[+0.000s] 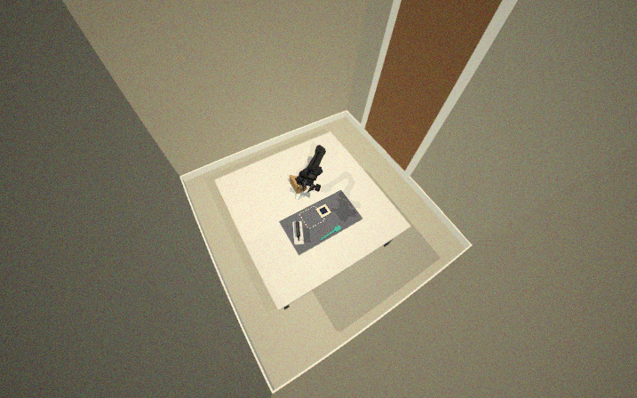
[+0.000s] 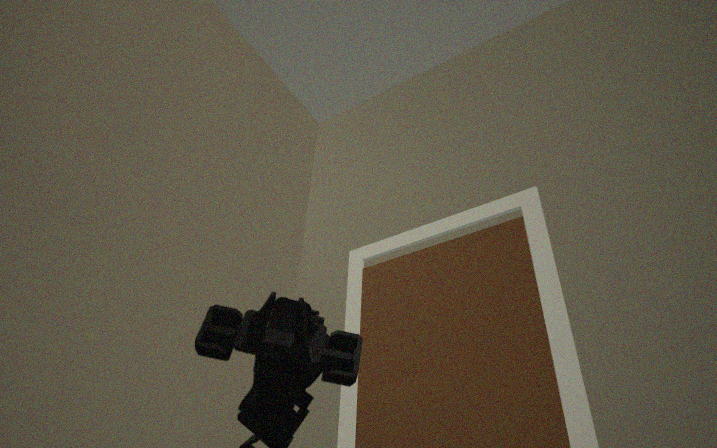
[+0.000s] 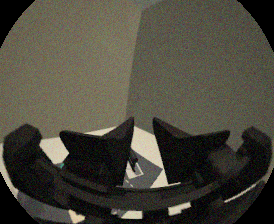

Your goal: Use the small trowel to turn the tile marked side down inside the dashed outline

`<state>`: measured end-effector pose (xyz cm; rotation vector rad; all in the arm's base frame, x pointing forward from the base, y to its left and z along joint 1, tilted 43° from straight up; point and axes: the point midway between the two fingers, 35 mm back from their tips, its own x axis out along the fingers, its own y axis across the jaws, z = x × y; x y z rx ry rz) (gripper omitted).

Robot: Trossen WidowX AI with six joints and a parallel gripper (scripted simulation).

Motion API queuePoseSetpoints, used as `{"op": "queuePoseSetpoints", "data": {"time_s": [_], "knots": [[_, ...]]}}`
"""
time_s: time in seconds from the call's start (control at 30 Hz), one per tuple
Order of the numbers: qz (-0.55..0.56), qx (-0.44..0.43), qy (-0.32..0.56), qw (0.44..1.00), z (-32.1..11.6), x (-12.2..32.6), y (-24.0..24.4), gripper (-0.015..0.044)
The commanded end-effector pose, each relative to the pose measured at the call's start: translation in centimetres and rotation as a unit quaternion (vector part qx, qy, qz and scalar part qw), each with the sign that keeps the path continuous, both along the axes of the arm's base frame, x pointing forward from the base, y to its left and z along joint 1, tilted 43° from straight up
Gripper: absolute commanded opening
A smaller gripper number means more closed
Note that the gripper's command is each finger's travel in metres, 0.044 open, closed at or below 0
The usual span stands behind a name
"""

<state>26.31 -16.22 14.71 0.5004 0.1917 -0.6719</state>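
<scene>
The tile [image 1: 323,210], cream with a dark square on its upper face, lies on the grey mat [image 1: 308,245], beside and partly over the right side of the dashed outline [image 1: 299,215]. A dark-handled tool [image 1: 298,231] [image 3: 133,163], perhaps the trowel, lies on a white rest at the mat's left end. A teal long tool [image 1: 331,233] with a broad end lies along the mat's near edge; which one is the trowel is hard to tell. My gripper [image 2: 287,296] [image 3: 142,120] is raised away from them, partly open, with nothing between its fingers.
The white table [image 1: 246,222] carries the mat and the arm [image 1: 316,160]. A brown object [image 1: 294,183] shows beside the arm, behind the mat. Walls and a brown door [image 1: 429,74] [image 2: 450,333] stand behind.
</scene>
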Motion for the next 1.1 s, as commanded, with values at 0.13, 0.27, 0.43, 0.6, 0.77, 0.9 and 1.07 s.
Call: {"op": "queuePoseSetpoints", "data": {"time_s": [0.13, 0.27, 0.43, 0.6, 0.77, 0.9, 1.07], "knots": [[0.0, 0.0, 0.0, 1.0, 0.0, 0.0, 0.0, 0.01], [0.0, 0.0, 0.0, 1.0, 0.0, 0.0, 0.0, 0.0021], [0.0, 0.0, 0.0, 1.0, 0.0, 0.0, 0.0, 0.0], [0.0, 0.0, 0.0, 1.0, 0.0, 0.0, 0.0, 0.0], [0.0, 0.0, 0.0, 1.0, 0.0, 0.0, 0.0, 0.0], [0.0, 0.0, 0.0, 1.0, 0.0, 0.0, 0.0, 0.0079], [0.0, 0.0, 0.0, 1.0, 0.0, 0.0, 0.0, 0.01]]}}
